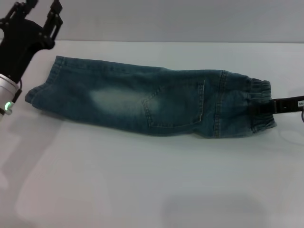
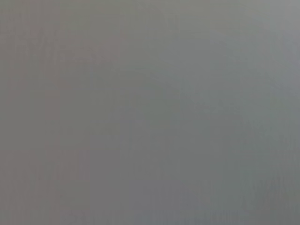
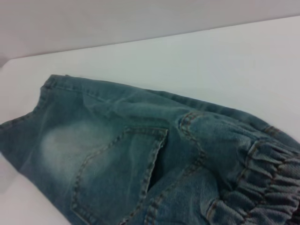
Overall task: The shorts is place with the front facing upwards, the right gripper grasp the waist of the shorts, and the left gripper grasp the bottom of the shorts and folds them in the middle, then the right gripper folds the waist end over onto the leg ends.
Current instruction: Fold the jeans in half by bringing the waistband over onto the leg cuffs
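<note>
The blue denim shorts [image 1: 147,102] lie on the white surface [image 1: 142,190], already folded in half lengthwise. The right pincer [image 1: 270,106] pinches their ruffled waist [image 1: 260,107]. The left pincer [image 1: 35,21] hangs wide above the leg ends [image 1: 45,85]. The waist-over-legs fold is left.

I work in what looks like a lab or test cell: a plain white bench [image 1: 142,190] runs up to a bare pale wall [image 1: 190,19], with one pair of denim shorts [image 1: 142,102] laid out on it as a test piece.
</note>
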Robot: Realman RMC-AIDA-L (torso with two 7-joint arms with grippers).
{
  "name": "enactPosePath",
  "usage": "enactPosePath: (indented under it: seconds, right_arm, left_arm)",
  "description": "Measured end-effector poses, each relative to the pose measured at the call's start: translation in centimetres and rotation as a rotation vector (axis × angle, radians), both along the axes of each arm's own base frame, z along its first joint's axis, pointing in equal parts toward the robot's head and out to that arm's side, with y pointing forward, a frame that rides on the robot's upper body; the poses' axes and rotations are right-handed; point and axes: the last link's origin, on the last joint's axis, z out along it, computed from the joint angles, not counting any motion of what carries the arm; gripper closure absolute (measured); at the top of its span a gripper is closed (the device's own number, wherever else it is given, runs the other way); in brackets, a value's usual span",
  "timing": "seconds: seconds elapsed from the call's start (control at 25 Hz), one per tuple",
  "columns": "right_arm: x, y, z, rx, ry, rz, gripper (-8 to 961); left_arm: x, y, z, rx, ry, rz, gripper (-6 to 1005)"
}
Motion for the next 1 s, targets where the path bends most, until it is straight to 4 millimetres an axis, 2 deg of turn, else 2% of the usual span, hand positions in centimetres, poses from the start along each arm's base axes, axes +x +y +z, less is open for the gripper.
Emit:
enactPosePath:
  seconds: [0.24,0.32,0.44,0.52,1.0]
  right_arm:
    - [-1.3,-0.2,0.9,-0.019,0.044,0.041,892]
    - [-2.0,-0.3,1.3,-0.025,0.068,0.058,892]
    - [-2.8,-0.4,2.0,-0.033,0.082,0.073,893]
    - [-3.4,-0.4,2.6,-0.038,0.082,0.086,893]
    - [-6.2,-0.8,4.6,-0.089,0.081,0.144,892]
  left_arm:
    - [0.2,0.0,-1.3,-0.013,0.089,-0.002,445]
    - [0.2,0.1,-1.6,-0.026,0.102,0.003,686]
    - [0.2,0.2,-2.2,-0.051,0.132,0.004,817]
    - [0.4,0.4,-3.3,-0.094,0.213,-0.005,905]
    - [1.6,-0.3,-5.5,-0.186,0.333,-0.112,983]
